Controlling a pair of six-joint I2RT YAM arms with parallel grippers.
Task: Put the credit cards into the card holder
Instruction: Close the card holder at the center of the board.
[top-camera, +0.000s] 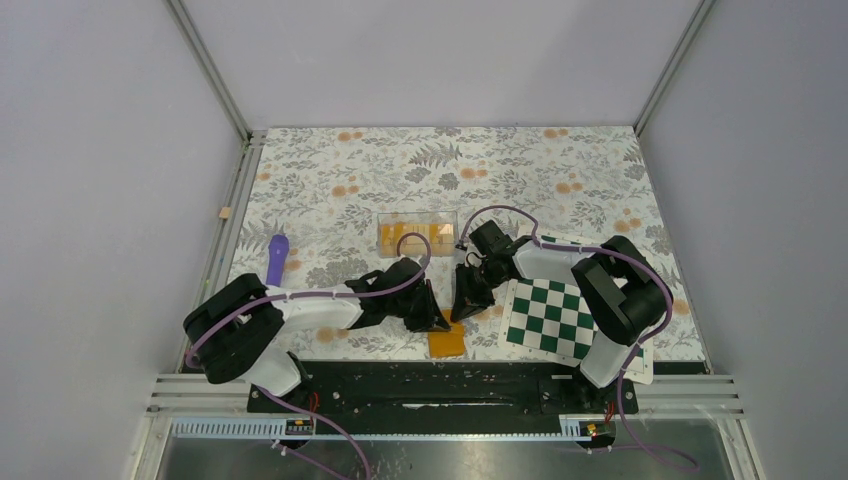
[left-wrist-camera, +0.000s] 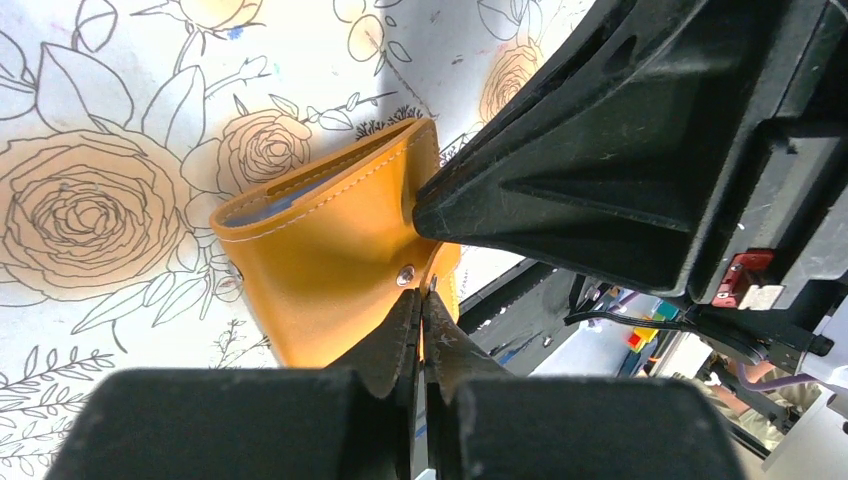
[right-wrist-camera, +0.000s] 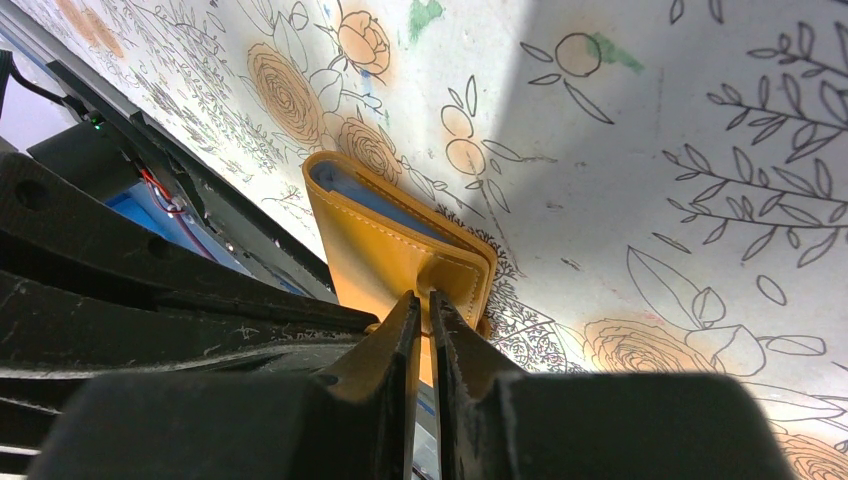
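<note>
The card holder lies near the table's near edge, right between the two grippers. In the left wrist view the left gripper has its fingers drawn to a thin slit, pinching the orange cover just beside the stud. The right gripper is equally narrow, nipping the wallet's front cover close to its far edge. A slim line of light-blue lining shows along the far side.

Farther back, the clear plastic box holds the credit cards, orange-yellow and lying flat; their number is hard to make out. The green-and-white chequered board lies to the right, partly covered by the right arm. A purple object lies to the left.
</note>
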